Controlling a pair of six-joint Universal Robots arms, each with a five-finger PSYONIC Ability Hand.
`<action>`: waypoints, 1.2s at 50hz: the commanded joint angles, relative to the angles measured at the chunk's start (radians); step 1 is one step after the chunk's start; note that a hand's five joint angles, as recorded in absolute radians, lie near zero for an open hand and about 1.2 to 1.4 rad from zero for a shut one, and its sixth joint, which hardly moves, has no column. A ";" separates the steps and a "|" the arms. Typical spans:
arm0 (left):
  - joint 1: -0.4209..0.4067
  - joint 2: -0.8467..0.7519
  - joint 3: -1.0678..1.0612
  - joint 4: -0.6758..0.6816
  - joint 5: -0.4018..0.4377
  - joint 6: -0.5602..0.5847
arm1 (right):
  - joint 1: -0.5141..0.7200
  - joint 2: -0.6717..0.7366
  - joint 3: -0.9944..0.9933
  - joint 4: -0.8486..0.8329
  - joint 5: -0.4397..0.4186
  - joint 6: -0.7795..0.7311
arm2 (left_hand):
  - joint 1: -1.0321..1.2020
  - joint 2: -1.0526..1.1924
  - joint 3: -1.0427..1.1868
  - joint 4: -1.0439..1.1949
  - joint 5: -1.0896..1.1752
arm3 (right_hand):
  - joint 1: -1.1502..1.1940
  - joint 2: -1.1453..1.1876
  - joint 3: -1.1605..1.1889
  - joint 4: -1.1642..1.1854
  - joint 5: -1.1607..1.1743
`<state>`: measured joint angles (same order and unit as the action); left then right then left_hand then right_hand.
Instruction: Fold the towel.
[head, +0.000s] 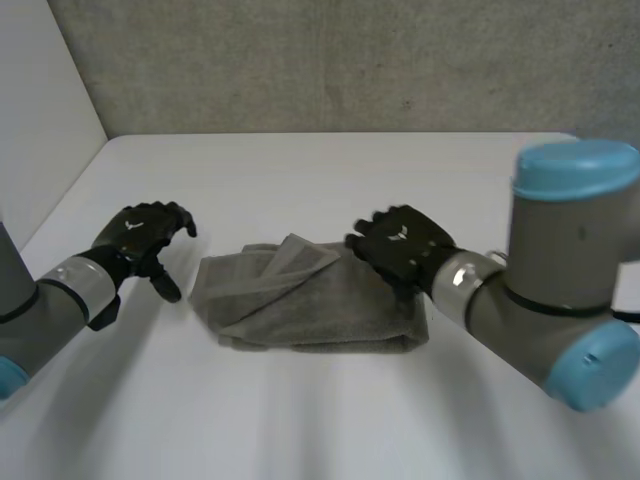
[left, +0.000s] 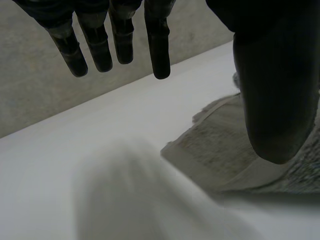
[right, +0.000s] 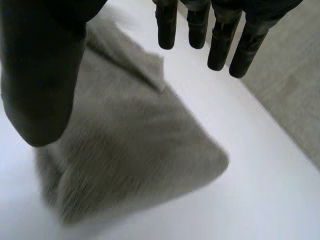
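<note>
Towel (head: 300, 300) lies half folded in the middle of the white desk (head: 300, 430), and both hands are empty.
At the left of the frame, the left hand (head: 145, 238) hangs just beside the towel's left edge. It does not touch the towel, and its fingers (left: 157, 45) are loose, wide and holding nothing. In the middle, the towel's top flap lies crooked, so the edges do not match. At the right, the right hand (head: 400, 245) is over the towel's far right corner with its fingers (right: 221, 47) straight and wide, also holding nothing. I cannot tell if it touches the cloth. I think the crooked flap could cause trouble. If a hand grabs just the top layer, the layers may slide apart and the fold may come undone. A pull from one side alone might drag the whole towel across the desk.
</note>
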<state>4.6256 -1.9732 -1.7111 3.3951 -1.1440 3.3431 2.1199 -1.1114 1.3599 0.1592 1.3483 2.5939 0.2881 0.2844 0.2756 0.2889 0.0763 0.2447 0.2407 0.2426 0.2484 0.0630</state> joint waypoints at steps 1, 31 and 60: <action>-0.120 0.020 -0.012 0.001 0.004 -0.021 | -0.106 -0.039 0.258 -0.135 -0.069 0.000 | -0.048 -0.044 -0.036 -0.049 -0.011 | 0.043 0.047 0.045 0.039 0.050; -0.252 -0.243 0.245 0.049 -0.219 -0.017 | -0.112 -0.027 0.358 -0.293 -0.075 0.000 | -0.034 -0.030 -0.021 -0.034 0.004 | 0.063 0.067 0.066 0.060 0.071; -0.223 -0.039 0.038 0.055 -0.238 -0.021 | -0.118 0.027 0.392 -0.395 -0.075 0.000 | -0.022 -0.018 -0.009 -0.023 0.015 | 0.395 0.399 0.397 0.391 0.402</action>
<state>4.4156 -2.0167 -1.6566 3.4484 -1.3843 3.3195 2.0085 -1.1289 1.7541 -0.2261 1.2719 2.5952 0.2882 0.2844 0.2756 0.2888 0.0775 0.5383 0.5381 0.5406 0.5358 0.3666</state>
